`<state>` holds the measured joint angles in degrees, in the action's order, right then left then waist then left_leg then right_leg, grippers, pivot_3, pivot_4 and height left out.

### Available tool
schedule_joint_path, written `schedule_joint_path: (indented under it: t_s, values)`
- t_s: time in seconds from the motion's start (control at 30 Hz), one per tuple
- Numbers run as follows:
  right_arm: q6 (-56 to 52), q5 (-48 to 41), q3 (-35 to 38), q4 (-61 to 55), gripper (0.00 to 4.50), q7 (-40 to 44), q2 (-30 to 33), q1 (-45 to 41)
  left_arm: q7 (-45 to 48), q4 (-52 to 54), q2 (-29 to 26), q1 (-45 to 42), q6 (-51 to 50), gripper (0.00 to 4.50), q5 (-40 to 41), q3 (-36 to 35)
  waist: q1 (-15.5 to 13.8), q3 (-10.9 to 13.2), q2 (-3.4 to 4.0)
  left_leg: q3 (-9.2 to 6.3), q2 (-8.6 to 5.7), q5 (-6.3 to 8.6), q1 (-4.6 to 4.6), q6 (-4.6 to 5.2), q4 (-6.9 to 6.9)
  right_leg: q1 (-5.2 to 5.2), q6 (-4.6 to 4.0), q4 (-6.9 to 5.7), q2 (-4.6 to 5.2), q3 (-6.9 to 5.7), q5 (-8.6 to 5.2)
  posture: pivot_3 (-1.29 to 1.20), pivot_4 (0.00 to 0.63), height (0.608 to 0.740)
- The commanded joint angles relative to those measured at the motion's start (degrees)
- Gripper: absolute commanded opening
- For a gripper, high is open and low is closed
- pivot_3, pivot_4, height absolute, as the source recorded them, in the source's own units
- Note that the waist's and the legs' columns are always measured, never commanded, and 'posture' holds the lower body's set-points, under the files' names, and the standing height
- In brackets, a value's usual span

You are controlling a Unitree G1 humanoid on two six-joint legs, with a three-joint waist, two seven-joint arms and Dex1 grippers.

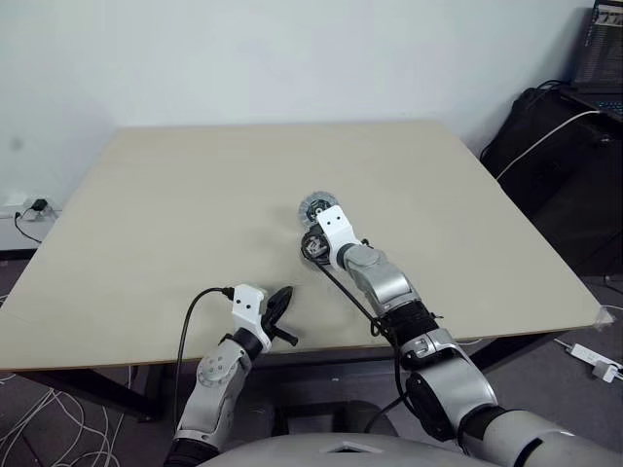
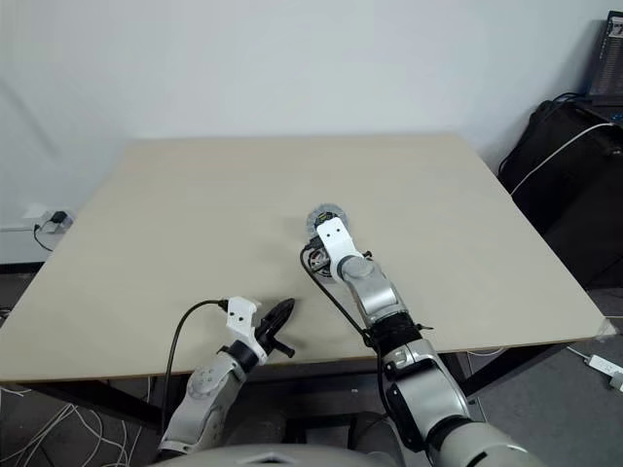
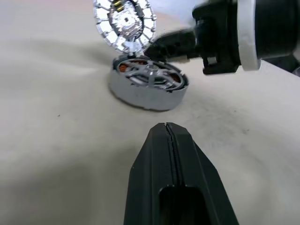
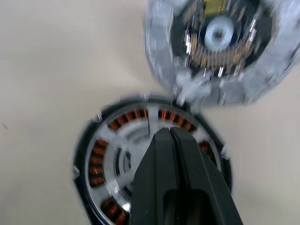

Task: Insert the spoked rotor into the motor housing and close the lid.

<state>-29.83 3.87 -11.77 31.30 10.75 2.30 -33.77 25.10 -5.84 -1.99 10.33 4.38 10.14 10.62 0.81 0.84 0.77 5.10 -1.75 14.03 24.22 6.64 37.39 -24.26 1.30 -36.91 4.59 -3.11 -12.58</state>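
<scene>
Now spoked rotor (image 3: pixel 151 78) seated in motor housing (image 3: pixel 140 96) — lid (image 3: pixel 124 22) propped alongside

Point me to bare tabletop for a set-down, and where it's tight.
Free: the table left of the motor housing, between it and the left gripper, and the far strip toward the wall. Tight: mid-table, where the lid leans at the housing with the right gripper over them.
</scene>
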Motion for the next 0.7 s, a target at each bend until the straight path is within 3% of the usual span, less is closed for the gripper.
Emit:
schedule_joint_path:
  t_s: [0.03,0.2,0.37,0.47,0.6,0.7]
  values:
    - [-0.8,0.5,0.2,3.3,0.04,0.6,0.3,-0.8,-0.3,3.3,0.3,-0.2,1.0,0.00,0.1,0.0,0.0,-0.2,0.03,0.00,0.00,0.00,-0.01,0.00,0.00,0.01,0.00,0.00,0.00,-0.01,0.00,0.00,0.000,0.740]
    - [-0.4,0.8,-0.7,-0.5,0.04,3.4,1.4,-0.2,-0.5,3.1,0.5,-0.1,1.2,0.00,0.0,0.3,-0.1,-0.5,0.19,-0.01,0.01,0.02,-0.26,0.03,0.00,0.27,-0.01,0.00,0.01,-0.02,-0.01,0.00,0.000,0.740]
    - [-4.2,1.3,-4.5,-10.9,0.04,11.6,6.0,0.4,-0.3,2.3,0.9,-0.7,1.3,0.00,0.1,0.6,-0.1,-0.4,0.23,-0.01,0.01,0.04,-0.36,0.07,0.00,0.39,0.00,0.00,0.03,-0.02,-0.01,0.00,0.000,0.740]
    - [-7.3,2.6,-7.8,-16.0,0.64,16.4,10.1,0.5,-0.1,1.8,1.1,-1.0,1.3,0.00,0.1,0.7,-0.2,-0.4,0.22,-0.01,0.01,0.04,-0.34,0.06,0.00,0.35,-0.01,0.01,0.03,-0.02,-0.01,0.00,0.000,0.740]
    - [-8.5,4.4,-13.0,-20.5,1.91,23.2,15.1,0.1,0.1,1.3,1.5,-1.1,1.4,0.00,0.1,0.8,-0.2,-0.4,0.22,-0.02,0.02,0.06,-0.33,0.09,0.00,0.36,-0.02,0.06,0.04,-0.03,-0.02,0.00,0.000,0.740]
    - [-8.0,5.6,-16.9,-22.0,1.91,28.8,18.5,-0.9,0.2,0.8,1.6,-1.2,1.5,0.00,0.1,0.9,-0.2,-0.4,0.19,-0.02,0.02,0.08,-0.32,0.12,0.01,0.36,-0.01,0.09,0.06,-0.03,-0.02,0.00,0.000,0.740]
